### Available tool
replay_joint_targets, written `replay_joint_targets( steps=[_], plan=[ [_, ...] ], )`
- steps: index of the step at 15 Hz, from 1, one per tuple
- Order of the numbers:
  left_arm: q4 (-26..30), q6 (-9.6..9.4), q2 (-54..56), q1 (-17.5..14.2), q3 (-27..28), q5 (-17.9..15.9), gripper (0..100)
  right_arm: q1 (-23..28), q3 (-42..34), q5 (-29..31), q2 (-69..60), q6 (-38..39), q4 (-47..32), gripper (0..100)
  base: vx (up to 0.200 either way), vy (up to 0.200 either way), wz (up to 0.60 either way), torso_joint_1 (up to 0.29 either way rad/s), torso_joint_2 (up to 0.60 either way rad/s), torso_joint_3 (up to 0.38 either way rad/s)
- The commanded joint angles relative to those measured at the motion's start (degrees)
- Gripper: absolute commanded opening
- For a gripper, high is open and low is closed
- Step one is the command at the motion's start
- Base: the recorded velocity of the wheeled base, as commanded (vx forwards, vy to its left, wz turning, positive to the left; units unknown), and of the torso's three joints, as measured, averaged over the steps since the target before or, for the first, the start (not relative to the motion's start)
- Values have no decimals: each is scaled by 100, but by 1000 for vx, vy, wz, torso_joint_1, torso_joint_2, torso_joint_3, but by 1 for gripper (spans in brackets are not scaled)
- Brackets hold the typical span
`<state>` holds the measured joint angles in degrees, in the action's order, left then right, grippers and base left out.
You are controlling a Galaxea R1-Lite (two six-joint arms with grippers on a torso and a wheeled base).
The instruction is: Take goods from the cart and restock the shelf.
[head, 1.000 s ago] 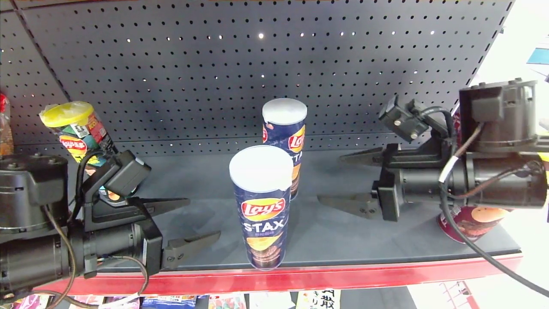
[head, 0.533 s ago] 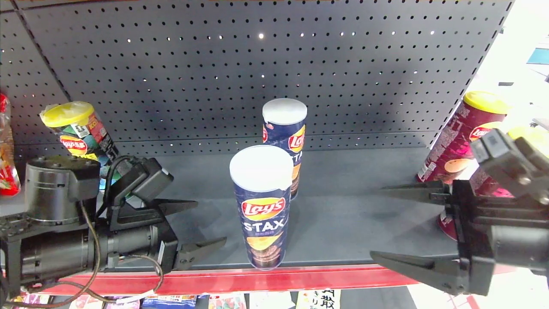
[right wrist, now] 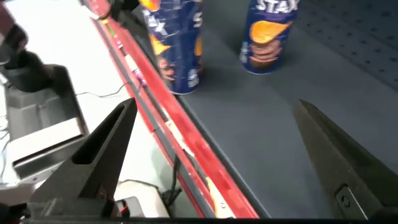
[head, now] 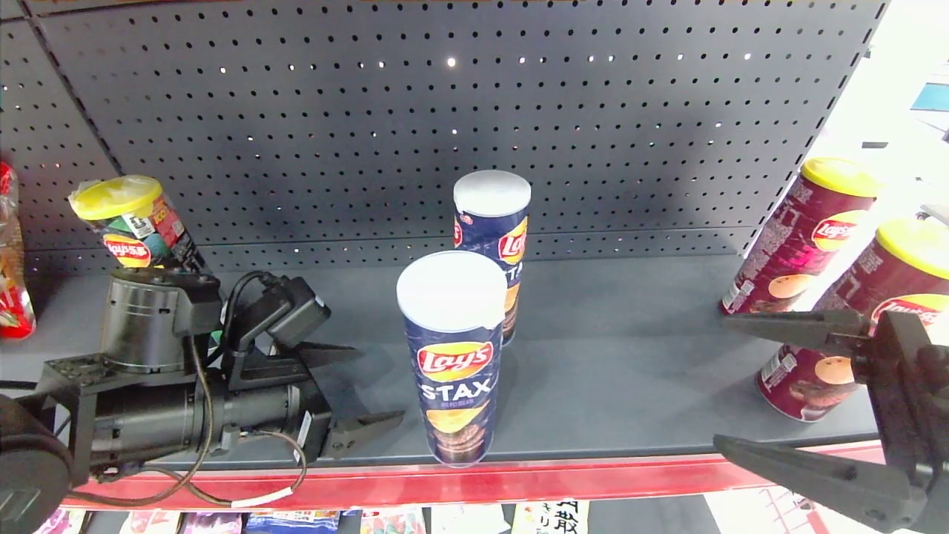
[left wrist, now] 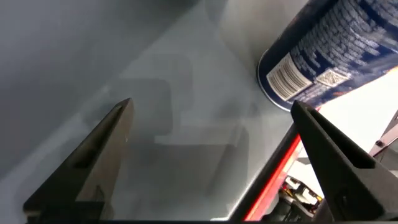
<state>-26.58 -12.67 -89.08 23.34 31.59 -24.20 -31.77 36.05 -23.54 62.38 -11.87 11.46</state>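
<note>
On the shelf (head: pixel 615 371), front centre: blue chip can (head: pixel 454 356) upright, base just behind the red lip (head: pixel 534 478). A second blue can (head: pixel 491 222) stands upright close behind it, nearer the pegboard (head: pixel 371 133). Maroon cans (head: pixel 804 230) stand at the right end.

Left claw (head: pixel 379 386) lies low over the shelf, near the front can's left side, jaws apart, nothing held. Right claw (head: pixel 723 384) sits at the shelf's right front edge, before the maroon cans, jaws wide apart, empty.

Judgement: the cans are probably light, stiff card tubes with a slick wrap. They are tall and narrow, so easily toppled. Best hold is squarely across mid-body with moderate squeeze, since a hard pinch may dent the wall.
</note>
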Motion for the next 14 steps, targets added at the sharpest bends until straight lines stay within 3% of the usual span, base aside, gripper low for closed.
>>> replay_joint_targets(
  steps=[1, 14],
  plan=[
    [-6, 10, -136, 39, 85, 3, 100, 74, 8, -10, -50, -8, 5, 100, 0, 0, 0, 0, 0, 0],
    [-6, 1, -409, 153, 410, 12, 100, 109, 16, -10, -59, 1, 5, 100, 0, 0, 0, 0, 0, 0]
  ],
)
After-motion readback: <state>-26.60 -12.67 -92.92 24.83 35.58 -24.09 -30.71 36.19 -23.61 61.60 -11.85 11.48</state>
